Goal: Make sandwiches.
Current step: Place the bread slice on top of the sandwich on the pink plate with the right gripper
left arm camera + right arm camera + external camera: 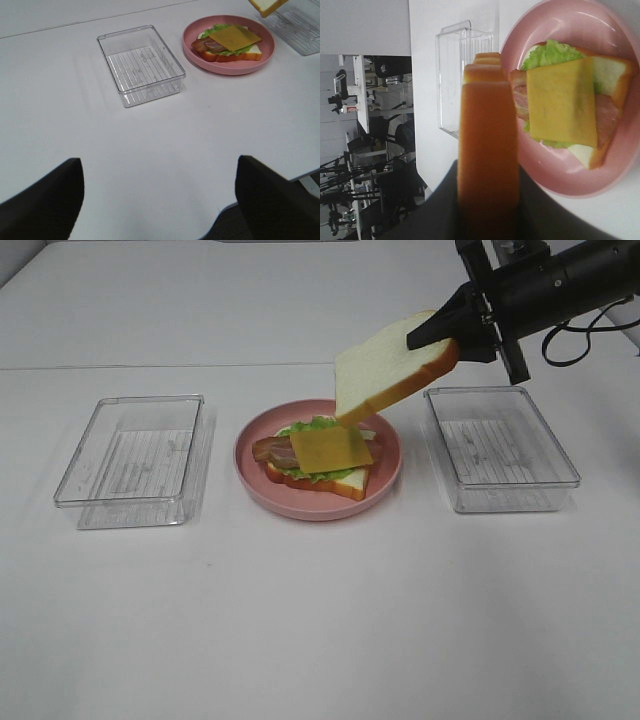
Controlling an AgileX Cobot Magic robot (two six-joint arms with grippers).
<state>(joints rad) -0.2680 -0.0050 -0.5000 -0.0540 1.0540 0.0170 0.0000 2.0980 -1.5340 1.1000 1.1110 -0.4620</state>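
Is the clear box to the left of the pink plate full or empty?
Empty. In the exterior high view the clear box shows only its ribbed bottom through the walls, and the left wrist view shows nothing inside it either.

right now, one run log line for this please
step: top slice over stack | right gripper: shut on bread | left gripper: open, idle | stack: on plate

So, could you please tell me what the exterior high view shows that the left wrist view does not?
Only the exterior high view shows the right gripper pinching the top bread slice and the whole right container. Only the left wrist view shows the left gripper open over bare table. Both show the pink plate with the open sandwich and the left container.
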